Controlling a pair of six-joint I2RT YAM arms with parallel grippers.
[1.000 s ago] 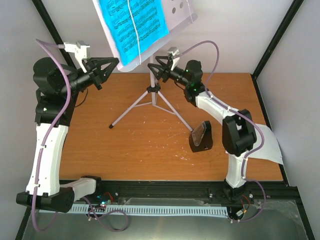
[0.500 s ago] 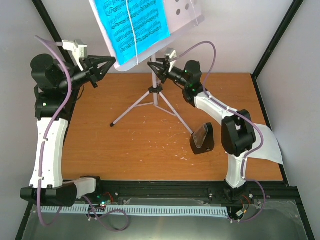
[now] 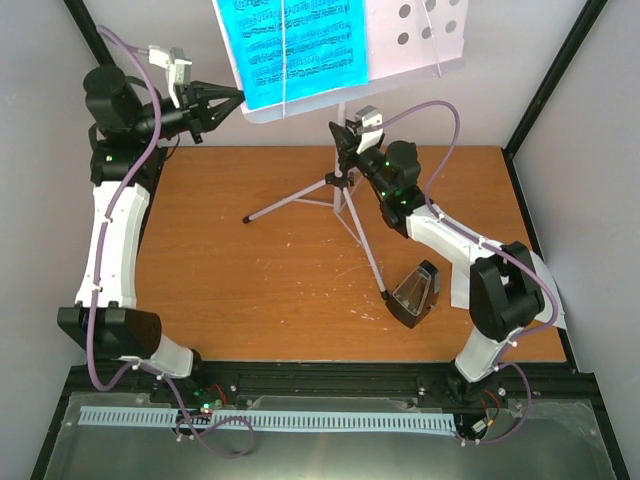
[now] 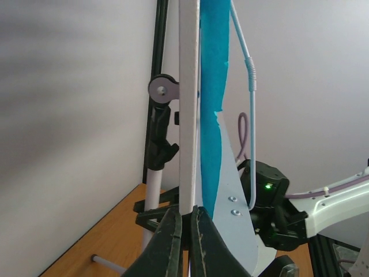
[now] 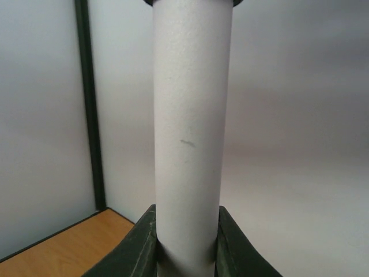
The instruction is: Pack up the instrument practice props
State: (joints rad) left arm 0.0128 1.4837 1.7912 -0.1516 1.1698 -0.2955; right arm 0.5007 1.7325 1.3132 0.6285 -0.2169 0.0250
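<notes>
The music stand (image 3: pixel 290 200) stands on the tabletop (image 3: pixel 230 280), with blue sheets (image 3: pixel 290 45) on its tray (image 3: pixel 420 40). The left fingers (image 4: pixel 168 245) pinch the tray's edge. The right fingers (image 5: pixel 134 254) clamp the pole (image 5: pixel 193 115). The metronome (image 3: pixel 415 297) sits on the tabletop beside the right arm.

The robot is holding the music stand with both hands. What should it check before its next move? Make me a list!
1. Left gripper pinching the tray by its edge: ok.
2. Right gripper clamped round the pole: ok.
3. Music sheets lying on the tray: ok.
4. Leg well away from the metronome: not ok, its tip ends right beside it.
5. Legs folded in for packing: not ok, they are spread.
</notes>
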